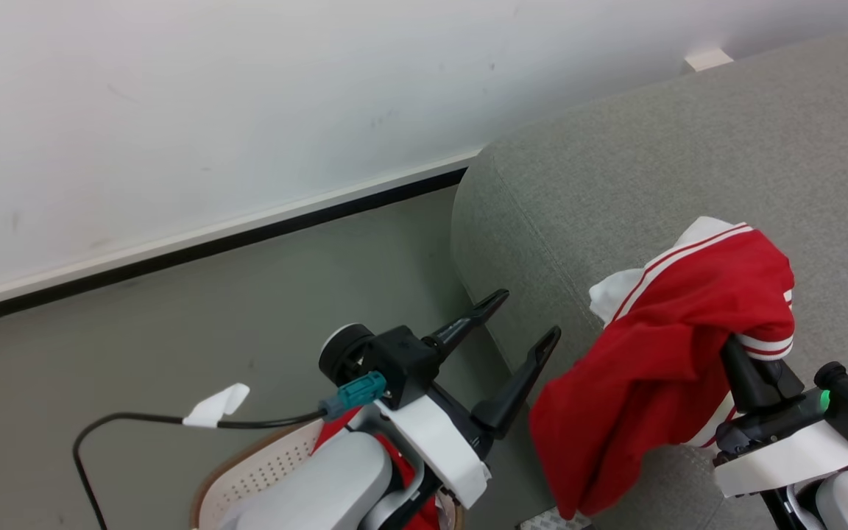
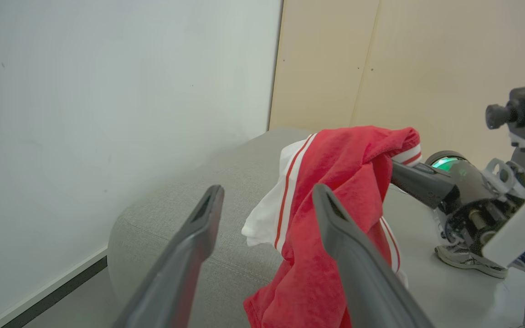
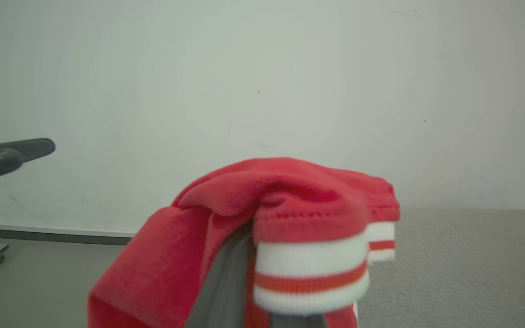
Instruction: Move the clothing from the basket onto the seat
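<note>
Above the grey seat (image 1: 689,147), the right gripper (image 1: 735,352) is clenched on a red garment (image 1: 652,361). The cloth drapes over the gripper's fingers and hangs down to its left, past the seat's rounded edge. To do this well, I'd say it should carry the piece further in over the seat before letting go, and low enough that the cloth pools on the fabric. Released here, the long hanging tail might drag the whole piece off toward the floor (image 1: 247,294). The left gripper (image 1: 527,314), jaws spread and empty, hovers just beside that tail. Beneath it sits the basket (image 1: 262,471) with more red clothing (image 1: 337,433) inside, which looks like the next pick.
</note>
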`<state>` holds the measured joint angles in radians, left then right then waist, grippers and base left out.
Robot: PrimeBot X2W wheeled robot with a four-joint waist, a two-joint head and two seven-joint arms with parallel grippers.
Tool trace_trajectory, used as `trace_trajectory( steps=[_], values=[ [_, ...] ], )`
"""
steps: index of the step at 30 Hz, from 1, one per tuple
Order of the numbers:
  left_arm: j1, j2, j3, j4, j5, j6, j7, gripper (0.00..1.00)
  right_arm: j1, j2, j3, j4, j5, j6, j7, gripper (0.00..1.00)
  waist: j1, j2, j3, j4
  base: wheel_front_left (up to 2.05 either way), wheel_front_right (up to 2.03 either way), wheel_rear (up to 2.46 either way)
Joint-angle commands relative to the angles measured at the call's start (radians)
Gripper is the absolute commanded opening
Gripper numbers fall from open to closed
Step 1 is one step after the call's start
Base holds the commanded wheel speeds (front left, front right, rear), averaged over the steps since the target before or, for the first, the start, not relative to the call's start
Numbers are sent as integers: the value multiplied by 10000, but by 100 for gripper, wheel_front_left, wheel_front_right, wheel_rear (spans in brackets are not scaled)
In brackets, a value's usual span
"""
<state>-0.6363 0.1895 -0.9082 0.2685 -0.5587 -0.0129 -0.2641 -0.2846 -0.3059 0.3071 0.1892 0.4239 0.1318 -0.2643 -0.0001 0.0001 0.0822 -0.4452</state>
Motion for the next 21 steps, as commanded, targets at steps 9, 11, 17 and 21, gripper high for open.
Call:
trace_trajectory(
  steps=[9, 11, 17, 21],
  values=[
    [-351, 134, 217, 162, 698, -286, -3, 100, -1353, -340, -433, -364, 222, -21, -1, 0, 1, -1, 1069, 11, 0, 0, 0],
    [-574, 158, 169, 265, 836, -358, 22, 100, -1969, -581, -644, -170, 164, -21, -1, 0, 1, -1, 1520, 113, 0, 0, 0],
    [-1472, 243, 47, 352, 1068, -569, 285, 100, -4151, -1303, -1252, 505, 1409, -21, 109, 0, 1, -1, 3149, 576, 0, 0, 0],
    [-1993, 370, 38, 256, 1241, -655, 461, 100, -5678, -2142, -1844, 1012, 2283, -21, 359, 0, 1, -1, 4298, 922, 0, 0, 0]
  ],
)
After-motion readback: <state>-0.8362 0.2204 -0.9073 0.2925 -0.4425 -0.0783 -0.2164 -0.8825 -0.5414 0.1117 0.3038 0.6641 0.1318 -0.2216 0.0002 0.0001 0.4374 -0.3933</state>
